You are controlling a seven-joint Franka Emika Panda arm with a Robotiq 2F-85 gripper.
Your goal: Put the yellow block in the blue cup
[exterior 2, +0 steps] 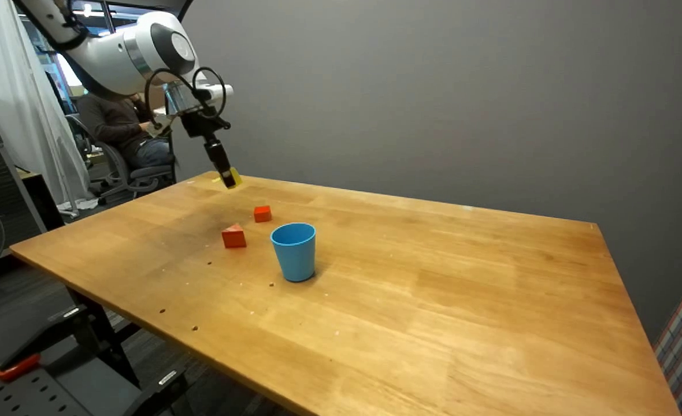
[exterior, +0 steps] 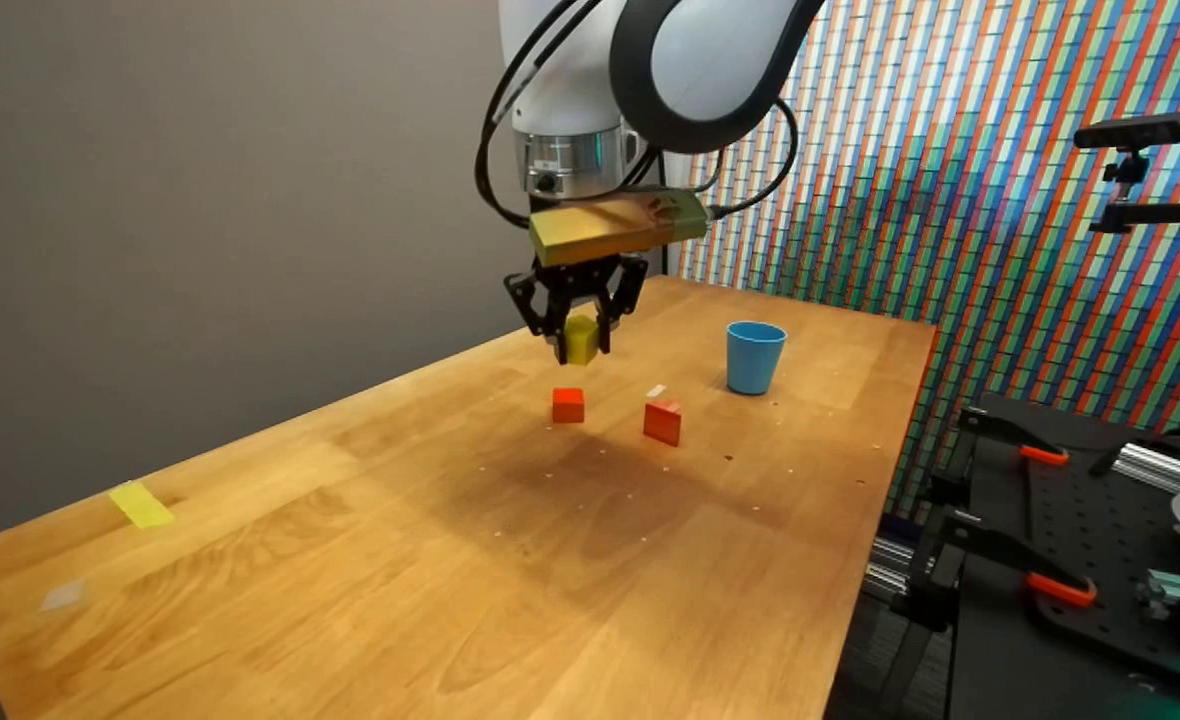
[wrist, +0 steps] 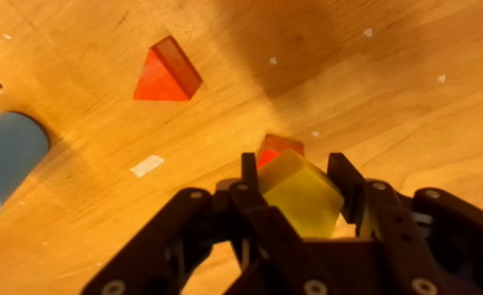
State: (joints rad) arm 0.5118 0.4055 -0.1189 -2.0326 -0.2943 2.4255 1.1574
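Note:
The yellow block (exterior: 581, 342) is held between the fingers of my gripper (exterior: 583, 352), up above the table. The block also shows at the fingertips in an exterior view (exterior 2: 236, 177) and, tilted between the fingers, in the wrist view (wrist: 303, 200). My gripper (wrist: 295, 176) is shut on it. The light-blue cup (exterior: 753, 360) stands upright on the table, apart from the gripper. It shows with its open rim up in an exterior view (exterior 2: 295, 257) and at the left edge of the wrist view (wrist: 10, 147), partly cut off.
Two red blocks lie on the table: a small one (exterior: 568, 406) near below the gripper and a wedge-shaped one (exterior: 662, 423) between it and the cup. A flat yellow scrap (exterior: 141, 504) lies at the table's edge. A grey wall (exterior 2: 433, 104) runs along the table.

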